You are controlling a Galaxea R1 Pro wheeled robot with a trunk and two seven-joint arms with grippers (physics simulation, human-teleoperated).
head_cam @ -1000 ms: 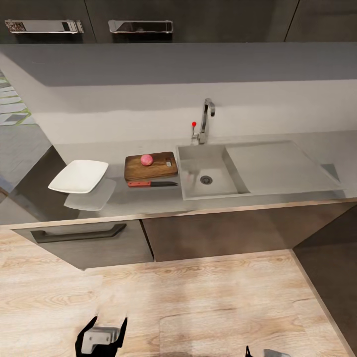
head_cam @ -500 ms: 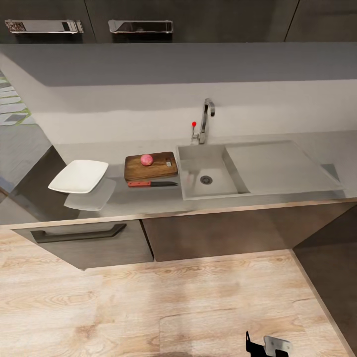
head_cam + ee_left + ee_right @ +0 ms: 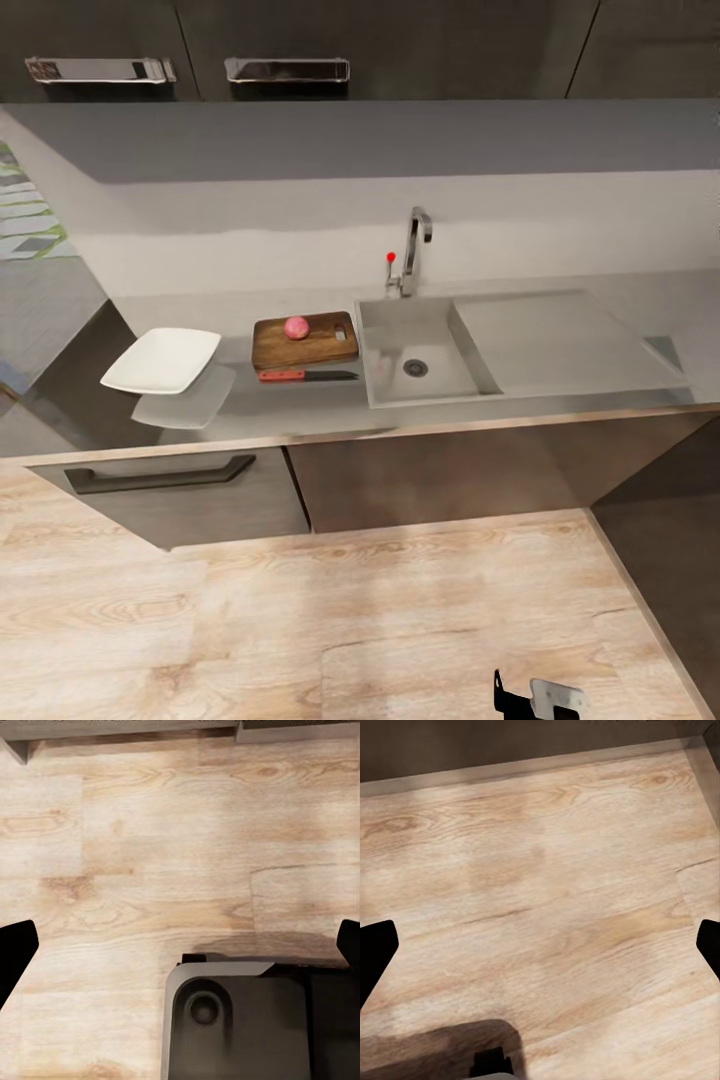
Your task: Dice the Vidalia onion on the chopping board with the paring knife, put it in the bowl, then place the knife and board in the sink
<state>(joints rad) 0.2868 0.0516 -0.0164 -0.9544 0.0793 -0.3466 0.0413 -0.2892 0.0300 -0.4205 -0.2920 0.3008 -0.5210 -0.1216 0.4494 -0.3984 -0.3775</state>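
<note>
On the grey table [image 3: 300, 415], the pinkish Vidalia onion [image 3: 296, 327] sits on the far part of the brown chopping board [image 3: 305, 341], which lies just left of the steel sink [image 3: 415, 352]. The red-handled paring knife [image 3: 306, 376] lies flat on the table just near of the board, its blade pointing right toward the sink. Well to the left, the white squarish bowl [image 3: 161, 360] rests on the table, its pale reflection below it. Behind the sink stand the chrome tap [image 3: 413, 250] and the red-knobbed lever [image 3: 391, 262]; the drainboard [image 3: 560, 340] stretches to the right. No writing or brand can be read anywhere. The right gripper [image 3: 540, 945] hangs low over the light wooden floor [image 3: 300, 620], its dark fingers [image 3: 375, 952] spread wide at the edges of the right wrist view. The left gripper [image 3: 180, 949] is likewise splayed wide above the floor, over the robot's grey base [image 3: 240, 1020].
</note>
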